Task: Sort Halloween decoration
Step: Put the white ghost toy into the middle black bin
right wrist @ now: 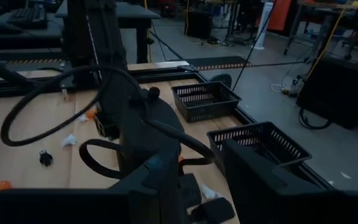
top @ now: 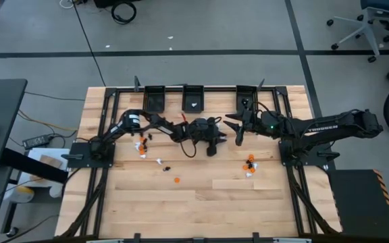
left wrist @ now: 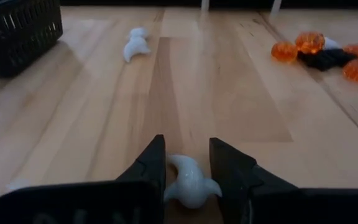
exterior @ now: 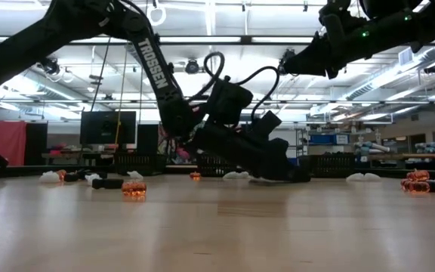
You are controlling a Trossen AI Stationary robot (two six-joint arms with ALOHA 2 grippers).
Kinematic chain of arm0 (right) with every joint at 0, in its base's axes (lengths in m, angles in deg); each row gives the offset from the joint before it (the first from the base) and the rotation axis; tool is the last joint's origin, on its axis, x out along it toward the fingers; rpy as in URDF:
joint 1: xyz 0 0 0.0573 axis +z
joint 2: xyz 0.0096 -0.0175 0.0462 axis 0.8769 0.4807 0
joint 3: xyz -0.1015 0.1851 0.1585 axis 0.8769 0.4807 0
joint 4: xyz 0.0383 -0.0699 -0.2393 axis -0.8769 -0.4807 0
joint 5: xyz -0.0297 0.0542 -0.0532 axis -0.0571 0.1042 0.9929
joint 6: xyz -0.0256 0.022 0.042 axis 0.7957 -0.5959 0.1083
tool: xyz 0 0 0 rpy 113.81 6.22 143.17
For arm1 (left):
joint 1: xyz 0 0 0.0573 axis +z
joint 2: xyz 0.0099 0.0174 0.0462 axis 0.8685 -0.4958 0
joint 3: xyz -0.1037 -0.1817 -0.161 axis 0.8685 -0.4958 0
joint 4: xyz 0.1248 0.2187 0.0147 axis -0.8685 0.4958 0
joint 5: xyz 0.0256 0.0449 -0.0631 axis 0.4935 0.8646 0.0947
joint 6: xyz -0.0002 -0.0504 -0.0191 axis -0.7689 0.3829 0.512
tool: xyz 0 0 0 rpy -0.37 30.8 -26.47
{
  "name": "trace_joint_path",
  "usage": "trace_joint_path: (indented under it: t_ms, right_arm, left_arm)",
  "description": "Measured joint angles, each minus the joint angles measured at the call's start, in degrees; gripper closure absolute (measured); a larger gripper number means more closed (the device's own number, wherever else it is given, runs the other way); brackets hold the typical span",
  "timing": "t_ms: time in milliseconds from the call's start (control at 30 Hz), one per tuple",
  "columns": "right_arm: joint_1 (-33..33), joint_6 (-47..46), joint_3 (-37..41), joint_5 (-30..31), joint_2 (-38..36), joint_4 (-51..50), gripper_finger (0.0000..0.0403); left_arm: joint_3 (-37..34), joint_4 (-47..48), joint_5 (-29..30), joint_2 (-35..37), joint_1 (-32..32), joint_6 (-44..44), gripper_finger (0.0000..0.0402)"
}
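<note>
I am closing the left gripper (left wrist: 188, 171) around a white ghost trinket (left wrist: 188, 182) lying on the worktop (left wrist: 216, 93); it is sitting off-centre, so it could be squirting out. The right gripper (top: 240, 129) is hovering empty, half-open, near the bins (top: 193, 98).

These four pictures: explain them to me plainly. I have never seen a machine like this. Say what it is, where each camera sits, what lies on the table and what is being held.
It is a robot with two dark arms working at a wooden table. One picture looks straight down, one looks level across the tabletop, and the other two come from cameras on each arm's wrist.

Scattered on the wood are tiny Halloween trinkets: orange pumpkins, white ghosts and small black pieces. Three black bins stand along the far edge.

The left gripper is down at the table, its two fingers on either side of a white ghost, closing on it. The right gripper hangs above the table; nothing shows between its fingers.
</note>
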Motion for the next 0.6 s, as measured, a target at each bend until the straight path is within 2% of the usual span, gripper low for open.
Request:
trace_joint_path:
  t_ms: [300, 600]
  right_arm:
    - [0.00, -0.01, 0.00, 0.96, 0.00, -0.32, 0.0270]
    - [0.00, -0.04, 0.00, 0.96, 0.00, -0.38, 0.0270]
  left_arm:
    - [-0.13, 11.72, -0.18, 5.33, 0.00, -4.73, 0.0315]
    - [-0.08, 14.15, -0.14, 7.77, 0.34, -5.47, 0.0314]
